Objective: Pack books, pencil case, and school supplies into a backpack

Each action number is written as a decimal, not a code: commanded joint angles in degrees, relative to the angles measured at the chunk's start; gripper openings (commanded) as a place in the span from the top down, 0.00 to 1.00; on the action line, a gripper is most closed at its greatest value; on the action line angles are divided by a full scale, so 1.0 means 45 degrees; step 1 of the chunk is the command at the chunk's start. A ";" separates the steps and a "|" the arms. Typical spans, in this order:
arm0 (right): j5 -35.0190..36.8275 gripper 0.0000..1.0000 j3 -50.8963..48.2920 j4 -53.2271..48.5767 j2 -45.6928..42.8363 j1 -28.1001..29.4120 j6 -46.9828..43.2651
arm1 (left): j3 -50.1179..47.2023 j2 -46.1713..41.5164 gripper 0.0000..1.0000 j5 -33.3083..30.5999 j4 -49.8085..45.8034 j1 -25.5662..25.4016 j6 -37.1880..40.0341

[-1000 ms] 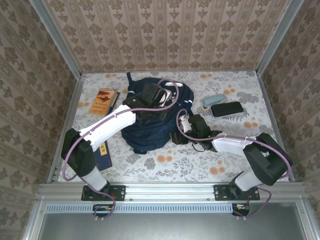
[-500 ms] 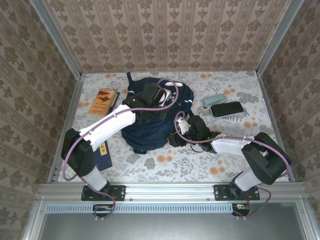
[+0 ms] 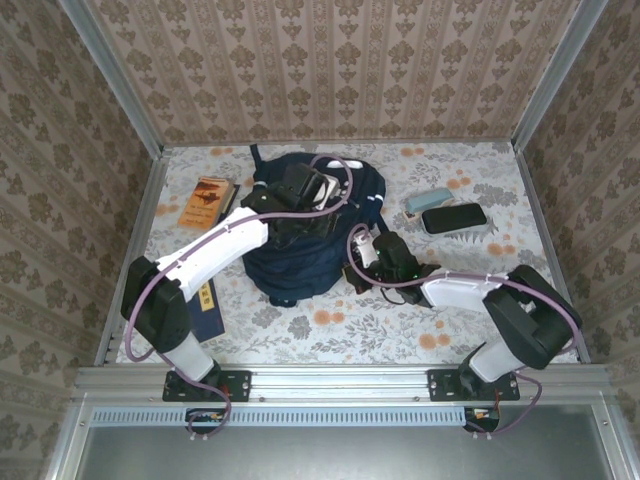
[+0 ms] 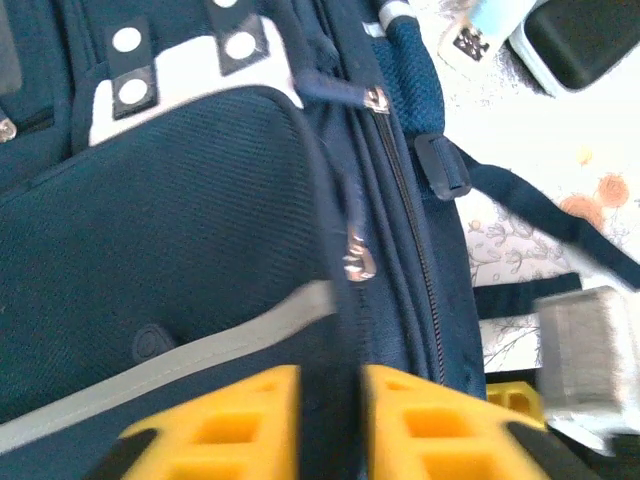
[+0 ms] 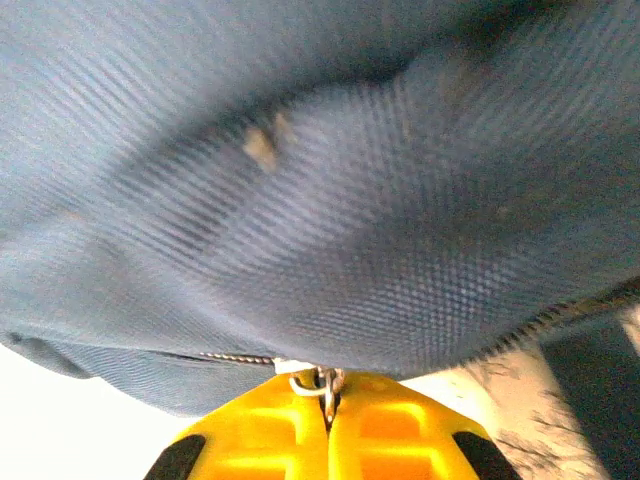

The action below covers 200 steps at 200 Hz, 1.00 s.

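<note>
Navy backpack [image 3: 300, 268] fabric pinched in the nearly closed left gripper [image 4: 330, 388]; right gripper [image 5: 328, 398] tight on its metal zipper pull [image 5: 323, 381].

The whole desk [image 3: 330, 330] is looked down on by the top external camera from above and behind the arm bases. The backpack [image 3: 300, 268] is shared by all three views: it is seen close along its zippers from the left wrist, and almost against the lens from the right wrist.

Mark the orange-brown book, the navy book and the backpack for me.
orange-brown book [image 3: 208, 200]: top external view, middle of its cover.
navy book [image 3: 210, 315]: top external view, exposed part of cover.
backpack [image 3: 300, 268]: top external view, bare fabric near its near end.
</note>
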 commanded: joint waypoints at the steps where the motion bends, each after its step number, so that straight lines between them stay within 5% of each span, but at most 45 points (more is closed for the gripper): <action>1: 0.1416 1.00 -0.0175 -0.1116 -0.1076 -0.0358 0.0463 | -0.0175 -0.0899 0.58 0.0986 0.0474 0.0665 0.0404; 45: 0.0627 1.00 0.0122 -0.2364 -0.2036 -0.1683 0.1539 | -0.1025 -0.1695 0.32 0.3460 0.0438 0.1050 0.3144; 59: 0.0432 1.00 0.0432 -0.2718 -0.1969 -0.2030 0.1664 | -0.1161 -0.1663 0.29 0.4668 0.0019 0.1005 0.4404; 79: 0.0246 1.00 0.0981 -0.3269 -0.1813 -0.2350 0.1415 | -0.1549 -0.1567 0.25 0.4577 0.0219 0.0993 0.4912; 200: -0.0822 1.00 0.1342 -0.3680 -0.1450 -0.2948 0.1350 | 0.0499 0.2415 0.41 0.4780 -0.1048 0.0787 0.8526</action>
